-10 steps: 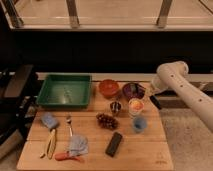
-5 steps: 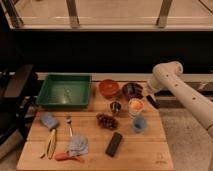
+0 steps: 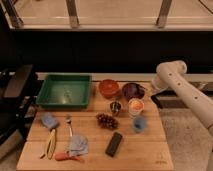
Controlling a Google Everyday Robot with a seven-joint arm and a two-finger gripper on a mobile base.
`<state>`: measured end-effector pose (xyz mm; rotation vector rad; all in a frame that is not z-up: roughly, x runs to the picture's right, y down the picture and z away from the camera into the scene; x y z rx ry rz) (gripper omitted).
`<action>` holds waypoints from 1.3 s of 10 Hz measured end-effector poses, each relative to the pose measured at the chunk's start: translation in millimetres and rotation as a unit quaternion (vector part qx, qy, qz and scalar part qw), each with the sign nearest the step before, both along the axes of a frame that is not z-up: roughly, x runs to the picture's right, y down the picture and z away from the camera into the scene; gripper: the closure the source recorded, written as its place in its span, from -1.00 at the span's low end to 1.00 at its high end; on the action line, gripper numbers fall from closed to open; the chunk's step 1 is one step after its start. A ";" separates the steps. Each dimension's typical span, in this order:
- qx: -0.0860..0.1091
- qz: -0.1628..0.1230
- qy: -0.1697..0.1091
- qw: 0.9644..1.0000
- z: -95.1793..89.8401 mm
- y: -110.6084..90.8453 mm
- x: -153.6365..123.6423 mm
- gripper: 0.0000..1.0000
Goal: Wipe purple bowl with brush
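The purple bowl (image 3: pixel 133 90) sits at the back of the worktop (image 3: pixel 95 159), near its right edge. The orange bowl (image 3: pixel 108 88) is just beside it on the left, and the green tray (image 3: pixel 65 92) lies further left beyond that. In front of the purple bowl stands a pale cup with orange inside (image 3: pixel 135 106), with a small metal cup (image 3: pixel 115 106) to that cup's left and the light-blue cup (image 3: pixel 139 124) further forward. My tool (image 3: pixel 152 93) is over the purple bowl, with my white arm (image 3: pixel 172 75) reaching in from the right behind it. I cannot tell whether the tool is open or closed, and I cannot make out the brush. There is a dark shape low beside the tool, to the right of the purple bowl, which may be the brush or part of the tool itself. I cannot see a slim black tool lying loose anywhere in front of the purple bowl, only the flat black block (image 3: pixel 114 144) well forward and to the left. I judge that I am already wiping in the bowl, moving back and forth. The next move calls for keeping the tool working inside the bowl. I should press lightly enough that the bowl neither slides into the orange bowl nor tips toward the cup in front.
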<state>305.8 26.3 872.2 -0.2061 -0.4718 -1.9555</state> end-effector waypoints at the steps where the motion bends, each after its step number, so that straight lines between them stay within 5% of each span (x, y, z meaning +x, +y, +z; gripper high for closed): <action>1: 0.002 -0.001 0.002 1.000 2.3 -6.1 0.0 1.00; 5: 0.016 -0.013 -0.022 1.000 3.2 -20.9 -26.4 1.00; 8: 0.005 -0.022 -0.042 0.999 -2.5 -3.6 -50.7 1.00; 13: -0.018 0.014 -0.020 1.000 -8.7 16.8 -3.0 1.00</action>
